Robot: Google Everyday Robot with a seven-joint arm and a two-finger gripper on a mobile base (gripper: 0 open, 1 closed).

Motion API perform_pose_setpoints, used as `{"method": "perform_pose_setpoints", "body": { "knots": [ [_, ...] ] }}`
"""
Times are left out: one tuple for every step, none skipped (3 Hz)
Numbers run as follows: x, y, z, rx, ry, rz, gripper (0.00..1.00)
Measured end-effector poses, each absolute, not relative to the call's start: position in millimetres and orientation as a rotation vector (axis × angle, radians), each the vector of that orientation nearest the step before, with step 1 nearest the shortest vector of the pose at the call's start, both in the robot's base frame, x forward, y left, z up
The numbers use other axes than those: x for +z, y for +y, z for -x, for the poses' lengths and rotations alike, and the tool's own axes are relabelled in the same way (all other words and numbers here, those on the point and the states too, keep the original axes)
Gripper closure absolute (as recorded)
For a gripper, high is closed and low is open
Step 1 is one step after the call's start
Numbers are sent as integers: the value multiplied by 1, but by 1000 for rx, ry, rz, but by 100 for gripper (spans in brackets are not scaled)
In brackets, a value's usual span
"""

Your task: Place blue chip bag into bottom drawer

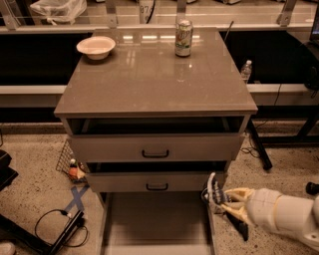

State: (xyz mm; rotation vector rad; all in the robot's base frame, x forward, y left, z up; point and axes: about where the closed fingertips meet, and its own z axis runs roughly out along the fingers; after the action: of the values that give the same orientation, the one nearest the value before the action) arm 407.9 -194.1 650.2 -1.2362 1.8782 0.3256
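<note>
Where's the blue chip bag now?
The blue chip bag is lower right in view, held in the hand at the bottom drawer's right rim, below the middle drawer.

Top-down way into the bottom drawer [157, 221] is open to me.
My gripper [223, 201], gripping the blue chip bag [213, 190], sits just beside its right wall; the middle drawer front [157, 182] overhangs the rear.

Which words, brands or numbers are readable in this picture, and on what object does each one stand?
Nothing reads with certainty.
On the soda can: green label lettering, too blurred to read.
On the blue chip bag, held by the gripper just right of the open bottom drawer: white markings, unreadable.
On the white tag at the top edge: perhaps "97", too blurred to confirm.
</note>
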Motion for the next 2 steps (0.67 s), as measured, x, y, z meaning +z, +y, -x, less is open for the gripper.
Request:
{"method": "perform_pose_setpoints", "body": {
  "knots": [
    [588,-177,-421,389,1831,1232,100],
    [528,-170,-453,368,1751,1279,100]
  ]
}}
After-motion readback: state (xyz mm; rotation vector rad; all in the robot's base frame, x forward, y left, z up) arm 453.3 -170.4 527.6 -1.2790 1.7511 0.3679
